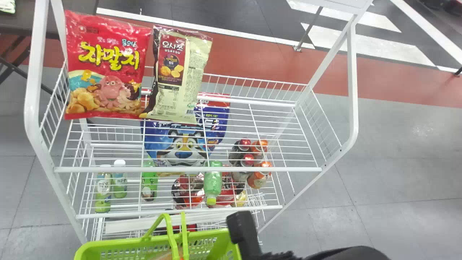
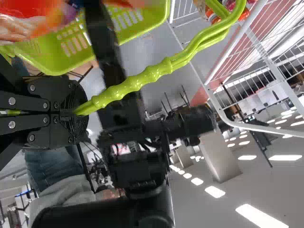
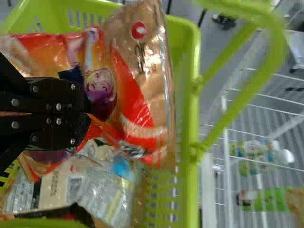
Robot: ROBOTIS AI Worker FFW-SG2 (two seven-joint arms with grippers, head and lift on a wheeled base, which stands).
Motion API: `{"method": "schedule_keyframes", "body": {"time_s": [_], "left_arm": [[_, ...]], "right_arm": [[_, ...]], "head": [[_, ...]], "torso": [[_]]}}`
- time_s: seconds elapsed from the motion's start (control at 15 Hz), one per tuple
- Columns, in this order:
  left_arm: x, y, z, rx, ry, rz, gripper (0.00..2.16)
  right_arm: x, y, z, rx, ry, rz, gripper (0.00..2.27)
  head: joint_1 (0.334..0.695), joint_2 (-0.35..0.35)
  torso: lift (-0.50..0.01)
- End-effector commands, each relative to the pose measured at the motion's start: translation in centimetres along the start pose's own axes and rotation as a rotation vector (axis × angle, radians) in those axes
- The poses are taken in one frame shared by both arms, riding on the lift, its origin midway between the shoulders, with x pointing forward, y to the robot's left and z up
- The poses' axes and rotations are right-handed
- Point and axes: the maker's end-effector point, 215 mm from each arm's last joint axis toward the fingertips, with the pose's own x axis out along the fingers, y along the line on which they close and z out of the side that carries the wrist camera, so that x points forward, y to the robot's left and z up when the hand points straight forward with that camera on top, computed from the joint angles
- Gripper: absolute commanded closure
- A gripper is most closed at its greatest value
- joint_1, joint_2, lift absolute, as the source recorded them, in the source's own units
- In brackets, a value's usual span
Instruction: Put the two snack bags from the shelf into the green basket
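Pinched in the right claw (image 3: 88, 115), the orange-red snack bag (image 3: 142, 104) sits tilted in the green basket (image 3: 192, 71), long axis running shelfward, gold end toward the white shelf (image 1: 187, 169). The left claw (image 2: 78, 110) grips the basket's handle (image 2: 137, 83).

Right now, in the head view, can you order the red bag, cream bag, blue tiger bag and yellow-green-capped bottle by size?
Largest: red bag.
Next: cream bag and blue tiger bag, unranked, as the blue one is farther and partly hidden.
Smallest: yellow-green-capped bottle.

White-capped bottles (image 1: 120, 182), green bottle (image 1: 213, 183), orange-capped bottles (image 1: 257, 180), gray floor (image 1: 397, 173), ceiling lights (image 2: 215, 192)
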Motion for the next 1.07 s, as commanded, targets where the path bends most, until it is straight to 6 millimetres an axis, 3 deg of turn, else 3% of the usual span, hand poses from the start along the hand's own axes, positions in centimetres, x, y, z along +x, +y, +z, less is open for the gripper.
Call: {"method": "schedule_keyframes", "body": {"time_s": [0.0,0.07,0.13,0.2,0.67,0.73,0.8,1.0], "left_arm": [[0.1,-0.1,0.0,0.0,0.001,-0.002,2.12],[0.0,0.0,0.0,0.0,0.001,-0.001,2.12],[0.0,0.0,-0.1,-0.001,0.002,-0.001,2.12],[0.0,0.0,-0.1,-0.001,0.002,-0.001,2.12],[0.1,0.0,0.0,0.001,-0.003,-0.004,2.12],[0.1,0.1,-0.1,0.001,-0.004,-0.003,2.12],[0.2,0.2,-0.1,0.003,-0.005,-0.002,2.12],[0.8,0.2,-0.4,0.009,-0.005,-0.009,2.13]], "right_arm": [[1.4,-0.1,-1.1,-0.009,0.05,-0.017,2.22],[1.3,-0.3,-1.0,-0.009,0.048,-0.02,1.65],[0.7,-0.5,-0.6,-0.014,0.033,-0.028,0.23],[-0.2,-1.0,-0.1,-0.014,0.01,-0.037,0.0],[-8.6,-1.6,4.7,-0.087,-0.206,-0.147,0.1],[-9.4,-1.8,6.2,-0.095,-0.263,-0.157,0.11],[-11.2,-2.0,10.5,-0.146,-0.42,-0.189,0.11],[-16.3,-0.3,19.5,-0.299,-0.801,-0.242,0.11]], "head": [[0.695,-0.35],[0.695,-0.35],[0.695,-0.35],[0.695,-0.35],[0.695,-0.35],[0.695,-0.35],[0.695,-0.35],[0.695,-0.35]], "torso": [[-0.007],[-0.007],[-0.007],[-0.007],[-0.007],[-0.007],[-0.007],[-0.007]]}}
